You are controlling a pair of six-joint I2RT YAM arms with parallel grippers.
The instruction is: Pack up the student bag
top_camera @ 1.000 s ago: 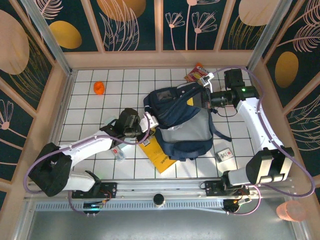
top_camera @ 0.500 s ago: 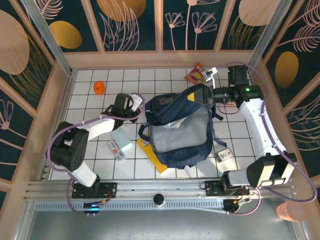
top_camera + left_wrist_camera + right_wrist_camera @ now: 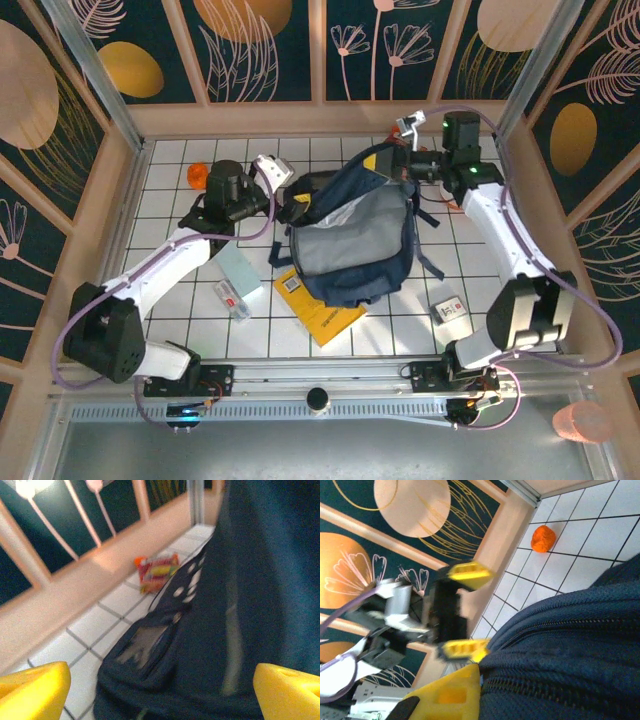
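Letting-go step, I reckon: right gripper (image 3: 398, 165) clamped on the student bag (image 3: 355, 245) at its far rim, left gripper (image 3: 160, 692) gaping wide alongside. Next up, probably let go of the far rim.

Student bag (image 3: 350, 288): navy woven cloth, matt. At my right wrist the weave reads coarse and ribbed. The zip (image 3: 545, 687) looks dull.
Grey panel (image 3: 360, 235) on the bag: smoother cloth with a faint sheen.
Fingers (image 3: 35, 690) of my left gripper (image 3: 160, 695): yellow plastic, smooth, matt.
Table (image 3: 180, 210): white tiles, smooth, slightly glossy, with dark grout lines.
Snack packet (image 3: 157, 570), 12 o'clock of the bag: printed film, seems shiny, though blurred.
Flat yellow item (image 3: 325, 312), 7 o'clock of the bag: matt card or paper.
Orange ball (image 3: 198, 176), 10 o'clock: dull and bumpy.
Rail (image 3: 330, 372), 6 o'clock: bare brushed metal.
My arm shells (image 3: 170, 265): glossy white plastic.
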